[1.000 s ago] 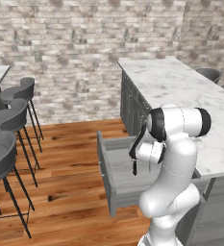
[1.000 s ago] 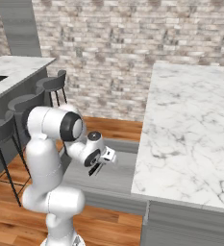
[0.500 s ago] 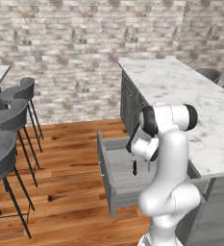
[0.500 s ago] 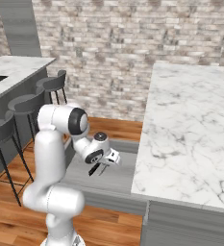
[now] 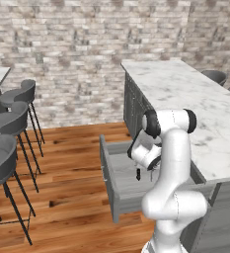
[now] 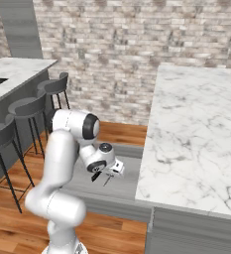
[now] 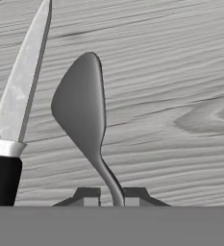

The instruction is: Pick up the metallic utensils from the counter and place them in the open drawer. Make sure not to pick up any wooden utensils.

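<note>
Gripper [image 7: 111,194] was clamped on the spoon [image 7: 82,113], hanging over the open drawer [image 5: 117,197]. Knife [image 7: 17,110] already lay on the drawer floor at its 9 o'clock; the spoon was unreleased, fork unaccounted for.

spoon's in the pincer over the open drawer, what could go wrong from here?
1. The pincer grips only the thin neck of the spoon, so it may pivot or slip before release.
2. A knife already lies on the drawer floor beside it; the spoon could land on the blade and bounce or knock it.
</note>
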Controlling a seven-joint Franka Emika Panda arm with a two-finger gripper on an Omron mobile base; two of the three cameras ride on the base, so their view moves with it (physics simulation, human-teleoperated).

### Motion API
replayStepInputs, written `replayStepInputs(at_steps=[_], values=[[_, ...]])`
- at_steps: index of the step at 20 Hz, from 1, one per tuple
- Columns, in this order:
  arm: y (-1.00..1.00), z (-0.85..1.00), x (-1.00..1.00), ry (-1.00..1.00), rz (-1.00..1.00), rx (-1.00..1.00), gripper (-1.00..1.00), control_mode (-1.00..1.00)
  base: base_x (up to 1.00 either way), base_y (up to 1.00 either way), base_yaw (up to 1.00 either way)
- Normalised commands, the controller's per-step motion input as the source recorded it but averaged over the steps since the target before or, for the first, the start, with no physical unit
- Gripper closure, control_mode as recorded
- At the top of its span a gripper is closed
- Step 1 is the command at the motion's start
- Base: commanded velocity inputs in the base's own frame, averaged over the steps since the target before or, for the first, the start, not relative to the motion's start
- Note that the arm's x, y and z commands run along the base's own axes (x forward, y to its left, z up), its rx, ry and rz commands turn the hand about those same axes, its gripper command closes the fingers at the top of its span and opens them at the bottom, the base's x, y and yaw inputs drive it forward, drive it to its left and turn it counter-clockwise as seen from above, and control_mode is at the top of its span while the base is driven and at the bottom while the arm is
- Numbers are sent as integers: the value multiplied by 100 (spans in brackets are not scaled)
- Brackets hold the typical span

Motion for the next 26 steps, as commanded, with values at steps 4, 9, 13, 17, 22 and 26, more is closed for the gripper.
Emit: replayStepInputs(at_steps=[4, 9, 13, 17, 22, 26], values=[[0, -40, 4, 0, 0, 0, 100, -100, 0, 0, 0], [0, -39, 8, 2, 0, 0, 100, -100, 0, 0, 0], [18, -15, -7, 1, 0, 0, -100, -100, 0, 0, 0], [40, 0, -24, 0, 0, 0, -100, -100, 0, 0, 0], [26, 30, -22, -5, -3, -1, -100, -100, 0, 0, 0], [7, 78, -27, -4, -6, 0, -100, -100, 0, 0, 0]])
